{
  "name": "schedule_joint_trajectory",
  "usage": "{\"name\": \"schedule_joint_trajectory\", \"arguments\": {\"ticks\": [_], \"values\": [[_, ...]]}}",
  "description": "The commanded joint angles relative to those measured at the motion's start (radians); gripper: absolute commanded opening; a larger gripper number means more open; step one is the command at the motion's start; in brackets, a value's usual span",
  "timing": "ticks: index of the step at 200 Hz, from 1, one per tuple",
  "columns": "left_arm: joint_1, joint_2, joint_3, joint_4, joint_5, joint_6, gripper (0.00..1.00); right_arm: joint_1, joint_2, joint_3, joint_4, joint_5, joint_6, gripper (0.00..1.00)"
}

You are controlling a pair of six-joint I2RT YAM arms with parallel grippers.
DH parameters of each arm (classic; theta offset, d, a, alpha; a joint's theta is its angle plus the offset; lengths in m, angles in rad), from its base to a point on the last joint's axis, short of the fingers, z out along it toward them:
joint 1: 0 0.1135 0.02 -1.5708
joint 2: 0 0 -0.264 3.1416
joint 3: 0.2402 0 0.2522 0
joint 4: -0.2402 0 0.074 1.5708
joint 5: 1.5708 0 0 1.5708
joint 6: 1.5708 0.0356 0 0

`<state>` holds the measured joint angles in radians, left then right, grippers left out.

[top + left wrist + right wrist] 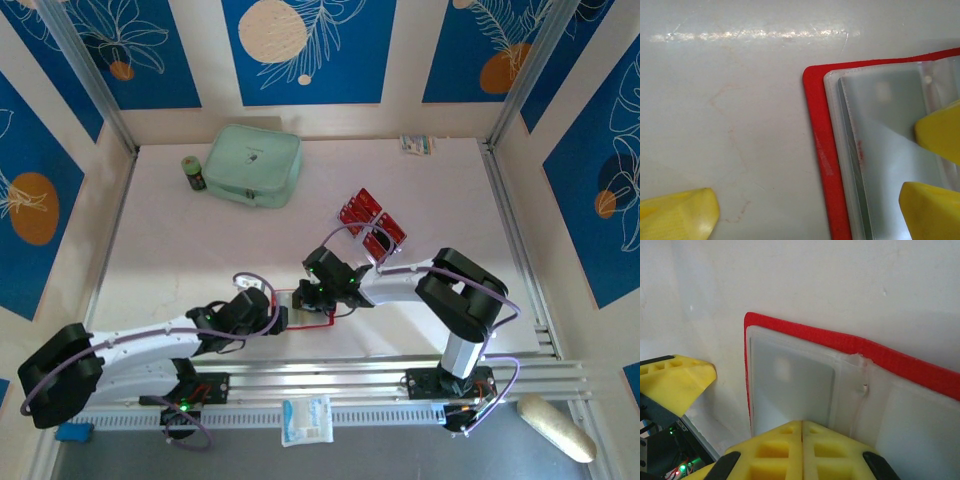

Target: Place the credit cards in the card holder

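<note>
Our right pincer (802,426) has its fingers together over the open card holder (810,334); our left pincer (809,200) stands apart astride its corner. The holder lies low centre on the white surface (180,240); credit cards (372,222) lie right of centre, blue leaf-print walls (310,50) around.

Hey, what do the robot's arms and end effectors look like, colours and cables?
Both the left arm and right arm have white links, black joint housings, looping purple cables and small green lights. The left end effector and right end effector carry yellow fingers; the right's show moulded square pockets.
</note>
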<state>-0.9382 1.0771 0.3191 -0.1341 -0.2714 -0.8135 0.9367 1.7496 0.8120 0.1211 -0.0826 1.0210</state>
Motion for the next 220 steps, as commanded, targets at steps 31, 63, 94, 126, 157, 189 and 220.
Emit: {"name": "schedule_joint_trajectory", "arguments": {"ticks": [31, 63, 94, 126, 157, 189, 220], "values": [[0.008, 0.05, -0.029, 0.011, -0.006, -0.01, 0.97, 0.011, 0.007, 0.013, -0.011, -0.015, -0.003, 0.08], [0.008, 0.063, -0.038, 0.001, -0.007, -0.019, 0.94, 0.008, -0.015, 0.032, -0.031, -0.026, -0.018, 0.1], [0.008, 0.099, -0.028, -0.012, -0.002, -0.02, 0.92, -0.004, -0.048, 0.06, -0.075, -0.039, -0.049, 0.15], [0.008, 0.137, -0.005, -0.048, -0.01, -0.025, 0.9, -0.035, -0.13, 0.083, -0.163, -0.024, -0.108, 0.23], [0.008, 0.172, 0.015, -0.083, -0.018, -0.026, 0.89, -0.106, -0.237, 0.093, -0.305, 0.032, -0.202, 0.36], [0.007, 0.2, 0.024, -0.092, -0.014, -0.029, 0.88, -0.23, -0.324, 0.108, -0.469, 0.094, -0.322, 0.42], [0.008, 0.213, 0.026, -0.088, -0.011, -0.03, 0.88, -0.325, -0.339, 0.149, -0.62, 0.198, -0.468, 0.42]]}}
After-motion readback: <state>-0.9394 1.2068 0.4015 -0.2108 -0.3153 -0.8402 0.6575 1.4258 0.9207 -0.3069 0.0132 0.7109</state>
